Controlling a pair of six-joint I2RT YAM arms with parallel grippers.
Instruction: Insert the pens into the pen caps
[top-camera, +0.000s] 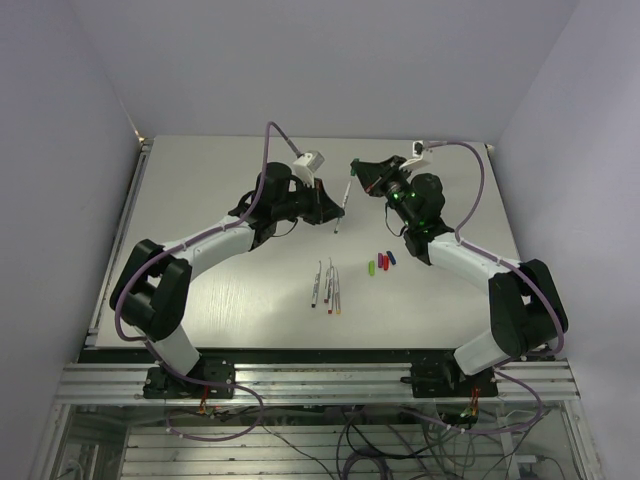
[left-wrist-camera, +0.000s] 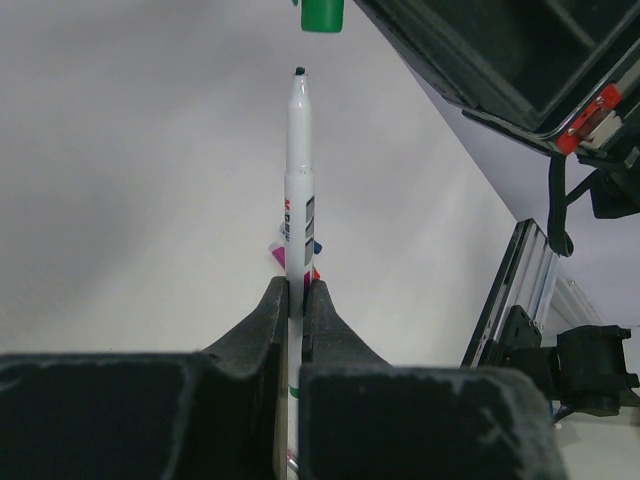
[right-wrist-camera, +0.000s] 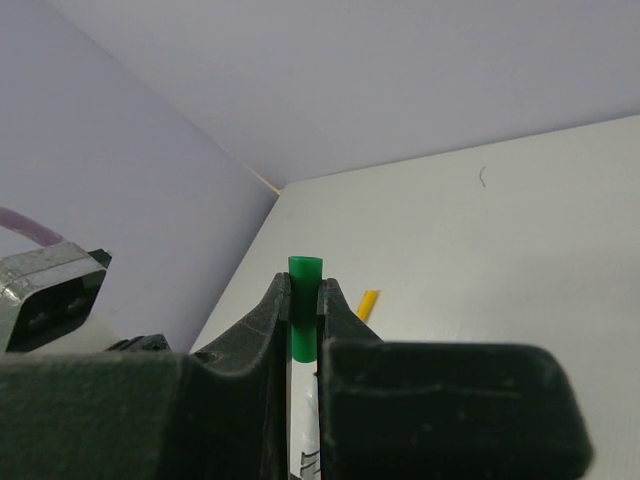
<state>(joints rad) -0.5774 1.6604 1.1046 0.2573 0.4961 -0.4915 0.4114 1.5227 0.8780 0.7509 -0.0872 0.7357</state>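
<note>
My left gripper (left-wrist-camera: 297, 290) is shut on a white pen (left-wrist-camera: 298, 190) with a dark green tip, which points away from the fingers. A green pen cap (right-wrist-camera: 305, 280) is clamped in my shut right gripper (right-wrist-camera: 304, 285). In the left wrist view that cap (left-wrist-camera: 322, 14) hangs just beyond the pen tip, slightly to its right, with a small gap between them. From above, the held pen (top-camera: 343, 205) slants between the left gripper (top-camera: 333, 210) and the right gripper (top-camera: 358, 171). Several more pens (top-camera: 325, 285) lie side by side mid-table, beside loose caps (top-camera: 381, 263).
A yellow part of the left gripper shows beyond the right fingers. The purple wall and the table's far left corner (right-wrist-camera: 278, 187) are close behind. Both arms reach over the far half of the table (top-camera: 200, 180).
</note>
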